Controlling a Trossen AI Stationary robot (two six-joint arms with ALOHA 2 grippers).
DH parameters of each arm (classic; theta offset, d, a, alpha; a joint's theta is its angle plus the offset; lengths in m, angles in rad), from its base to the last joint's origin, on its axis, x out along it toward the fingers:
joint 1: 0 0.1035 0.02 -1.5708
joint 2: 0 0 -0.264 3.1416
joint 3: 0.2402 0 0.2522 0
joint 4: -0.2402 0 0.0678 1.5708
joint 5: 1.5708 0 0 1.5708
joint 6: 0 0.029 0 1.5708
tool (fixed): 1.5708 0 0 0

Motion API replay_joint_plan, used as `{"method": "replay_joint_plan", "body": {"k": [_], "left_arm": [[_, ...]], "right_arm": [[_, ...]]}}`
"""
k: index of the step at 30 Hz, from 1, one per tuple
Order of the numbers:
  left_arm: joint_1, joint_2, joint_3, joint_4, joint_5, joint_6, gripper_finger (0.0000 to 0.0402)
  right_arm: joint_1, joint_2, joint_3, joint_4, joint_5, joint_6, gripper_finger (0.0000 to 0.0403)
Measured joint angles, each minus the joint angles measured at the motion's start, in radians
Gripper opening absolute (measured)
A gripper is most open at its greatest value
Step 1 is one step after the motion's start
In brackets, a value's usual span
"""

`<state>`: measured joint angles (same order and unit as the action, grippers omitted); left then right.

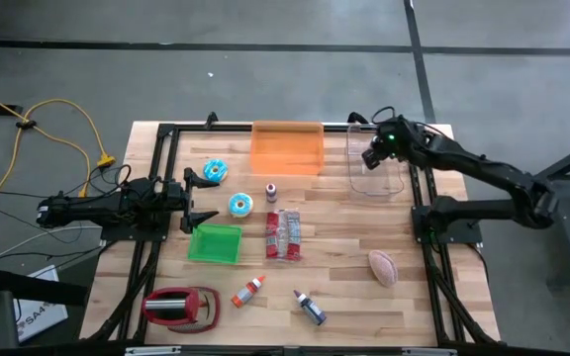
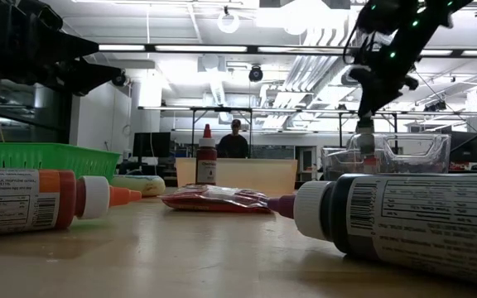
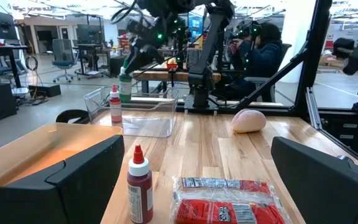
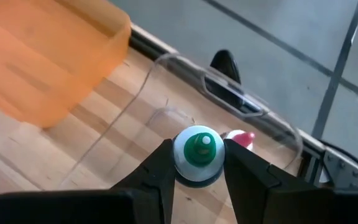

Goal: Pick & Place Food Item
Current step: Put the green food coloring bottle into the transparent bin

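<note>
My right gripper (image 1: 372, 156) hovers over the clear plastic bin (image 1: 376, 170) at the table's far right, shut on a small bottle with a green tip and white cap (image 4: 197, 152). The left wrist view shows this bottle (image 3: 125, 84) hanging over the bin. A red-capped bottle (image 4: 241, 138) stands inside the bin. At the table's left side my left gripper (image 1: 202, 198) waits open, holding nothing. My right gripper pinches the bottle's white cap (image 4: 197, 169), just under the green tip, between its two fingers (image 4: 157, 171). The fingers slant down from the table's right side. The bottle hangs roughly upright below them, its lower end near the clear bin's rim.
An orange bin (image 1: 287, 146) sits left of the clear one. Mid-table lie a red packet (image 1: 283, 234), a small red bottle (image 1: 271, 191), two blue rings (image 1: 215, 170), a green basket (image 1: 215, 242), a brown bun (image 1: 384, 267), two bottles (image 1: 249, 291) and a red device with a silver band.
</note>
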<state>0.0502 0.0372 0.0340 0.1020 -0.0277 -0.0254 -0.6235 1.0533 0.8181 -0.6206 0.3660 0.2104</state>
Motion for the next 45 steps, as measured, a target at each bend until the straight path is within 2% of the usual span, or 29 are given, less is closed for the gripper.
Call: {"method": "replay_joint_plan", "body": {"k": [10, 17, 33, 45], "left_arm": [[0.000, 0.000, 0.000, 0.000, 0.000, 0.000, 0.0398], [0.000, 0.000, 0.000, 0.000, 0.001, 0.000, 0.0398], [0.000, 0.000, 0.000, 0.000, 0.001, 0.000, 0.0398], [0.000, 0.000, 0.000, 0.000, 0.001, 0.000, 0.0398]], "right_arm": [[-0.045, 0.203, 0.000, 0.181, 0.005, -0.002, 0.0105], [-0.082, 0.282, 0.000, 0.254, -0.003, 0.004, 0.0105], [-0.089, 0.297, 0.000, 0.267, 0.000, 0.006, 0.0109], [-0.135, 0.297, 0.000, 0.306, -0.089, -0.013, 0.0112]]}}
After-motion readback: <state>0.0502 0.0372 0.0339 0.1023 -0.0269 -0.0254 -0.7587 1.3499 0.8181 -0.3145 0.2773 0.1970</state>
